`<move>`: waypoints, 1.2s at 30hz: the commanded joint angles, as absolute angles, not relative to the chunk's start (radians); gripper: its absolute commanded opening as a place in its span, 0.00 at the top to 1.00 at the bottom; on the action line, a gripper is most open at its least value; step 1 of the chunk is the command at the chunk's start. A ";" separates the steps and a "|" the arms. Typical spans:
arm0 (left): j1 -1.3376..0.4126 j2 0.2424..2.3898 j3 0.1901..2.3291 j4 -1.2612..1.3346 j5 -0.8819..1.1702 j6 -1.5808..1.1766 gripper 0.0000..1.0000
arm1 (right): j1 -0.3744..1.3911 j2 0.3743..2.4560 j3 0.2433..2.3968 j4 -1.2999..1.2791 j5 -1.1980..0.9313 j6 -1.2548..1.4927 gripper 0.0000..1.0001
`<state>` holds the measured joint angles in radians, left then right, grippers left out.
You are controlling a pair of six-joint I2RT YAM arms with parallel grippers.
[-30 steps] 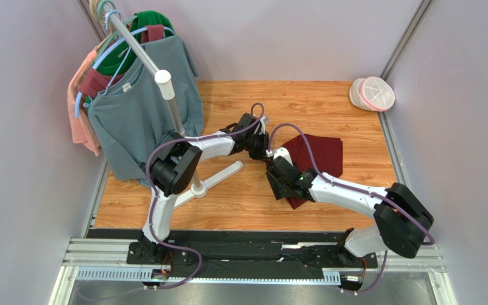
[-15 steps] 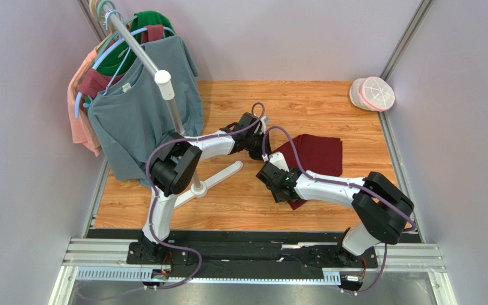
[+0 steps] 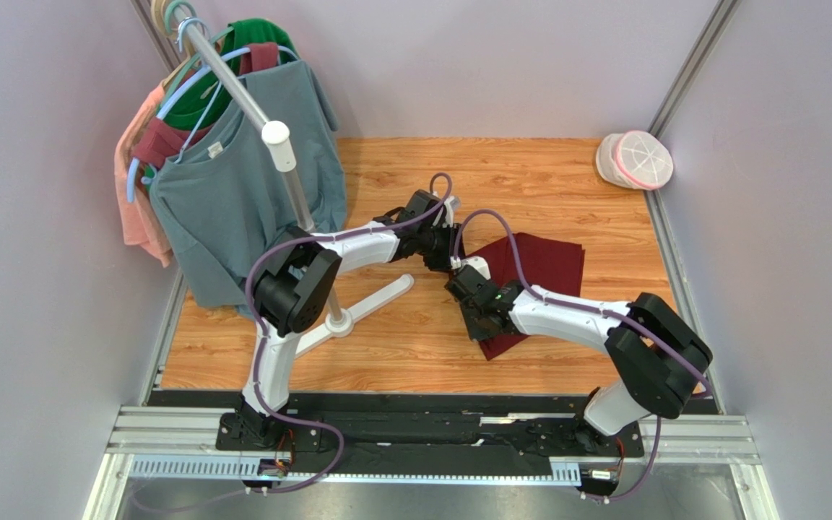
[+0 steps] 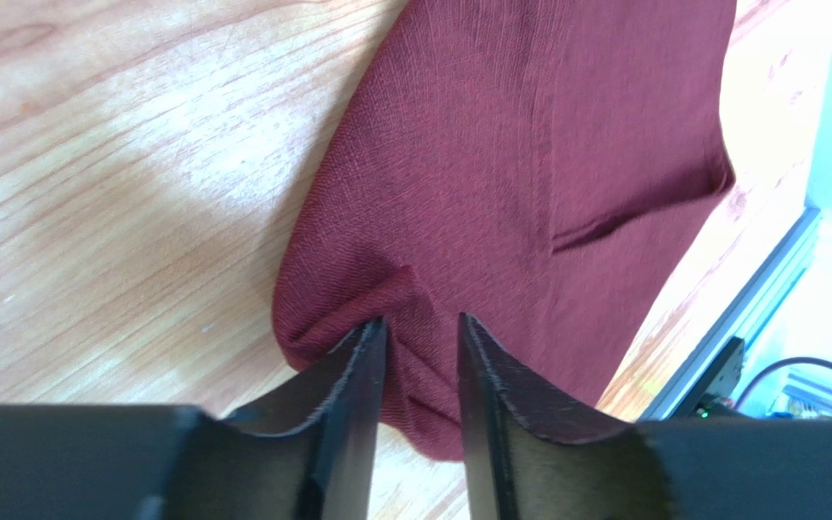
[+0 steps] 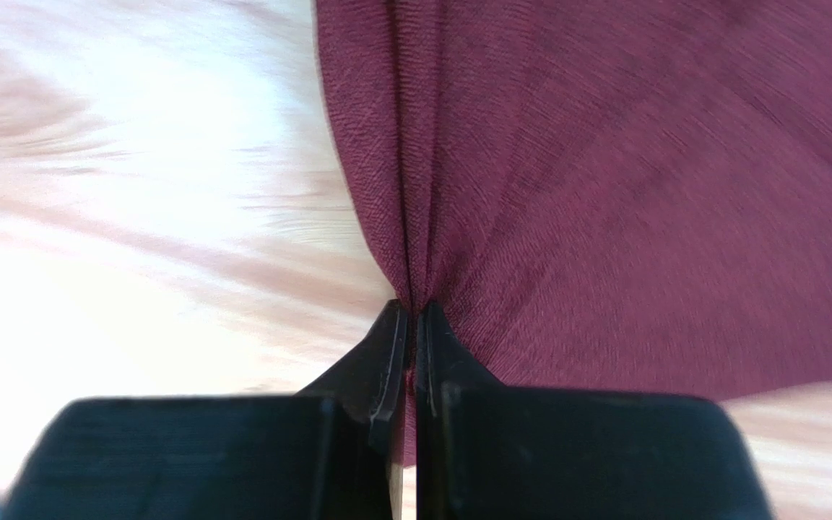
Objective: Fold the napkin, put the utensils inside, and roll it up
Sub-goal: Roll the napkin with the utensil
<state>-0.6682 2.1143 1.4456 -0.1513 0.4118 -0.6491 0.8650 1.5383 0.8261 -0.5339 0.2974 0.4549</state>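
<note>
The dark red napkin [image 3: 545, 265] lies folded on the wooden floor, right of centre. My right gripper [image 5: 410, 312] is shut on a pinched ridge along the napkin's [image 5: 627, 163] left edge; from above this gripper [image 3: 482, 314] sits over the cloth's near-left side. My left gripper [image 4: 418, 323] stands at the cloth's far-left corner, jaws apart, astride a bunched fold of the napkin [image 4: 518, 163] without squeezing it. From above, the left gripper [image 3: 455, 249] is mostly hidden under its wrist. The utensils are out of view.
A clothes rack with hanging shirts [image 3: 236, 163] stands at the left, its white T-shaped base [image 3: 372, 303] reaching toward the middle. A round white and pink object [image 3: 635, 159] sits in the far right corner. Grey walls close in on both sides.
My right gripper has gone from wide open to shut on the napkin's edge, and it has come down a little. The left jaws have parted a little.
</note>
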 commanded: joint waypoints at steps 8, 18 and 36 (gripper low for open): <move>-0.653 1.936 1.407 -0.210 0.333 -0.548 0.41 | 0.671 1.485 0.769 -0.393 -0.320 0.448 1.00; -0.646 1.882 1.364 -0.204 0.331 -0.493 0.33 | 0.441 1.509 0.646 -0.170 -0.619 0.480 1.00; -0.644 1.850 1.233 -0.101 0.379 -0.503 0.31 | 0.249 1.670 0.588 0.023 -0.864 0.534 1.00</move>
<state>-0.6472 1.9011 1.2484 -0.1616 0.3534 -0.4915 0.2626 1.6554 0.5938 -0.0448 -0.8547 0.5274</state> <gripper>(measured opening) 0.695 0.021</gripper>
